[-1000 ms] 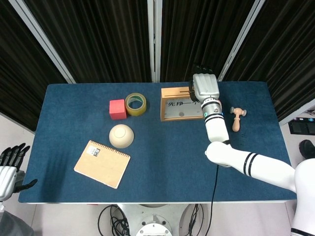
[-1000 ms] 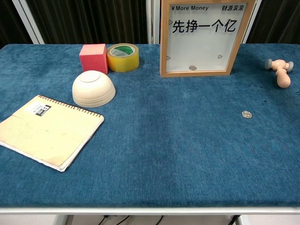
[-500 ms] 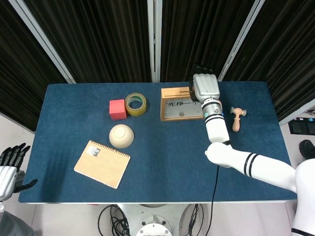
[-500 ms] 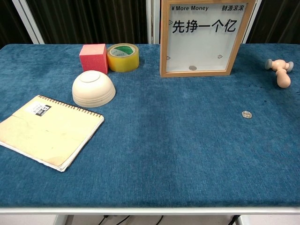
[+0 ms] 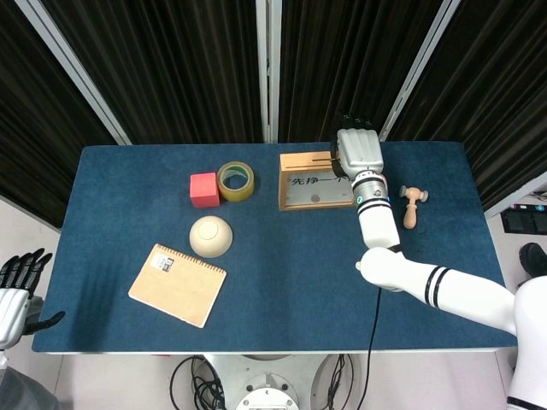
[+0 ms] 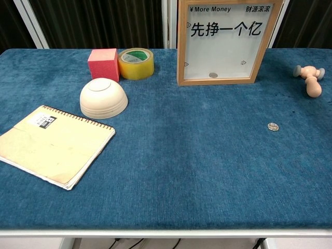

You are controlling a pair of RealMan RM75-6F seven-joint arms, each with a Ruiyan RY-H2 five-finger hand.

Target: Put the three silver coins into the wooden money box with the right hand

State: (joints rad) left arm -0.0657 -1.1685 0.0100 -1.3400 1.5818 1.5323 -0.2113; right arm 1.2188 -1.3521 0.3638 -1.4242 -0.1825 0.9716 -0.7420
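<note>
The right robot hand [image 5: 358,152] hovers over the top right end of the money box [image 6: 225,41], which stands at the table's [image 6: 197,171] far edge; whether it holds anything cannot be told. One coin [image 6: 213,75] lies inside the box, another coin [image 6: 273,126] on the table near the right edge. The left robot hand [image 5: 17,286] hangs off the table's left edge, fingers apart, holding nothing.

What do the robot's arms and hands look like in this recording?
The right arm is glossy white with black bands and a teal ring near the wrist; the right hand has a white back and black fingers. The left hand is likewise white-backed with black fingers.
</note>
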